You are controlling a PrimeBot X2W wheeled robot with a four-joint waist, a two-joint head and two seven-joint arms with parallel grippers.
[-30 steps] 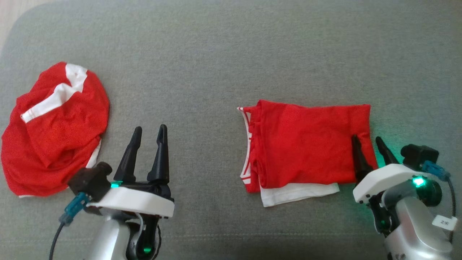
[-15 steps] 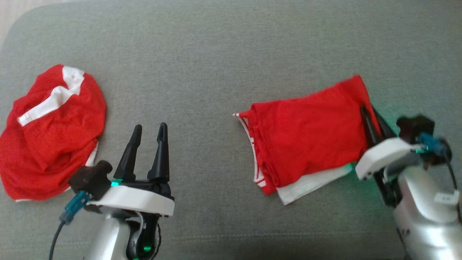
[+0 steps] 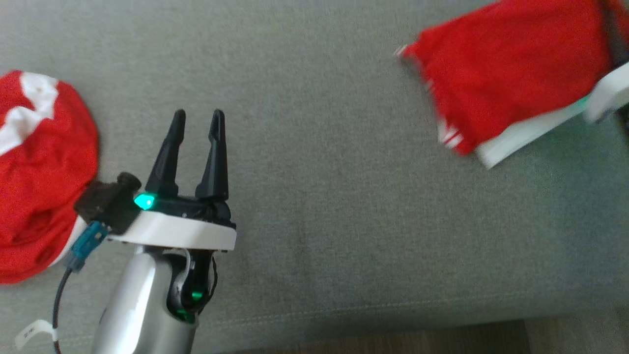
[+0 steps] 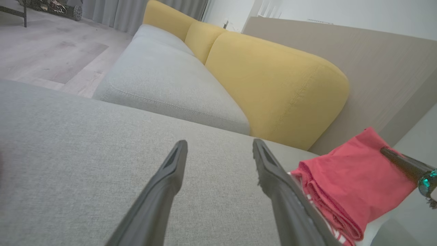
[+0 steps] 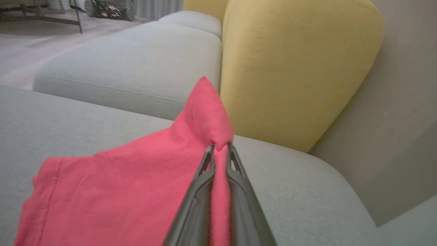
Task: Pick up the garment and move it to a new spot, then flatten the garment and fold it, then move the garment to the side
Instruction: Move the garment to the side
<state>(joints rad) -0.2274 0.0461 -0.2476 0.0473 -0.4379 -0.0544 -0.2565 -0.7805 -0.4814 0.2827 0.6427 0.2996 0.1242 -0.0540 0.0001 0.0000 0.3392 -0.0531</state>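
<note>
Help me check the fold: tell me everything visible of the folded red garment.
The folded garment is soft red cloth in several layers, roughly rectangular, with a white layer along its lower edge and white trim at its left end. It is tilted, its right end held up off the grey cushion. The right hand is shut on one corner, pinching it into a peak.

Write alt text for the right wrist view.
The right gripper pinches a corner of the red garment, which rises to a peak above the grey cushion. A yellow backrest stands behind.
</note>
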